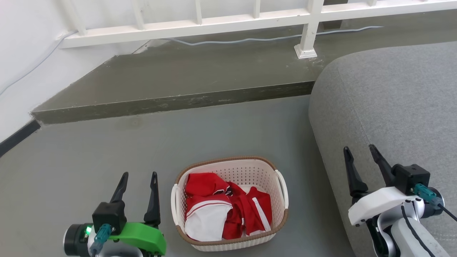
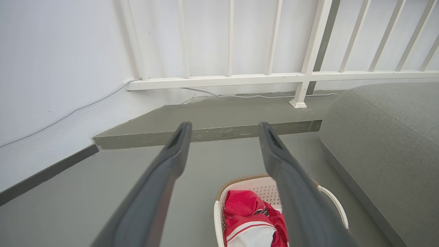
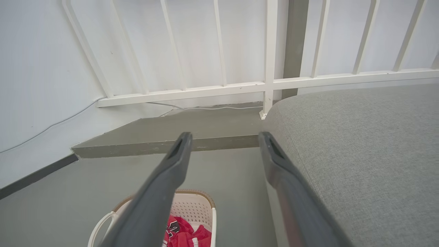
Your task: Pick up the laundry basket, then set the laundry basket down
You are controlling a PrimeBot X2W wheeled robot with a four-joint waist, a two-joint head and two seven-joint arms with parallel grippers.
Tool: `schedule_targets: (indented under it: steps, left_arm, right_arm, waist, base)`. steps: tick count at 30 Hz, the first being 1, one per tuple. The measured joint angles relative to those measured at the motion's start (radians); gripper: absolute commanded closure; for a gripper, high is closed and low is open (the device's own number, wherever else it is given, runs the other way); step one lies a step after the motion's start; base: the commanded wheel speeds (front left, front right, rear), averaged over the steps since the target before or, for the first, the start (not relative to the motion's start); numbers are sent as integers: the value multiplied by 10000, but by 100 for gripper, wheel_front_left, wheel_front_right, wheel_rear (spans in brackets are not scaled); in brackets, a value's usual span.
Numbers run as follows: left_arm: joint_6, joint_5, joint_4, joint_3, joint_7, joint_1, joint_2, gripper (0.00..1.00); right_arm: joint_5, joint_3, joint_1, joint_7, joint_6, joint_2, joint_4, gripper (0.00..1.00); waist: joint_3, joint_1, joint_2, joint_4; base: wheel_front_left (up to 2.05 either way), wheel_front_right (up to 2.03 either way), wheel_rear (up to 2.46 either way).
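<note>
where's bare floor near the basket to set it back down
The widest bare floor lies between the basket and the step, running left to the wall. Right of the basket it is tight: only a narrow strip before the sofa.

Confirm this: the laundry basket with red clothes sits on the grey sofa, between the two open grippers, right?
Wrong surface. The head view shows the laundry basket with red clothes on the floor, beside the grey sofa. It does sit between the left gripper and right gripper, both open.
</note>
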Motion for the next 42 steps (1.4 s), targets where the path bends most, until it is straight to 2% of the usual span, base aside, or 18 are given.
schedule_targets:
  steps: [29, 30, 35, 42]
  left_arm:
    - [35, 259, -746, 123, 374, 662, 6, 0]
    - [46, 259, -763, 123, 431, 673, 6, 100]
    - [21, 205, -472, 75, 472, 813, -54, 100]
    - [-96, -431, -587, 71, 472, 962, -63, 100]
  right_arm:
    - [-144, -90, 497, 50, -196, -136, -646, 0]
    - [-144, -92, 538, 61, -196, -138, -665, 100]
    - [-65, -42, 856, 90, -188, 90, -372, 100]
    - [527, -213, 889, 140, -21, 163, -380, 100]
  waist:
    - [-128, 0, 0, 10]
    - [-130, 0, 0, 11]
    - [-129, 0, 0, 13]
    - [-124, 0, 0, 61]
  base:
    - [0, 0, 0]
    - [0, 0, 0]
    - [0, 0, 0]
    - [0, 0, 0]
